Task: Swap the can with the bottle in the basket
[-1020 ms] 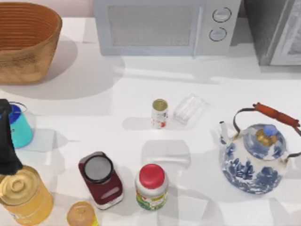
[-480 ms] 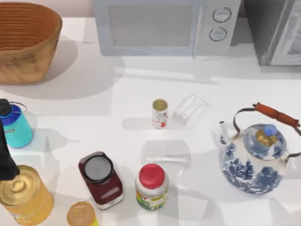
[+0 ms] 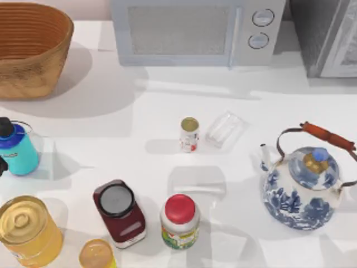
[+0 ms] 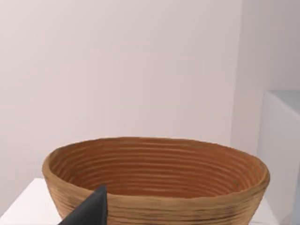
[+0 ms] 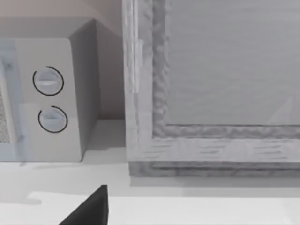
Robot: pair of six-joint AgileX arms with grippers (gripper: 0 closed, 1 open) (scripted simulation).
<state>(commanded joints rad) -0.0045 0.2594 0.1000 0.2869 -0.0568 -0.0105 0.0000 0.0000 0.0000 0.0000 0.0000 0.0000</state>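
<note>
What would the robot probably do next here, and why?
Probably an arm reaches for the can mid-table, since the bottle already stands outside the basket, near the table's left edge. The can stands upright and untouched. The left gripper sits at the left edge beside the bottle.

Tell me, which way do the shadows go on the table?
In the top view, the can, the bottle and the basket all cast soft grey shadows; the can's falls toward the table's left, the bottle's and basket's toward its right. In the left wrist view, the basket is evenly lit, with no glare.
</note>
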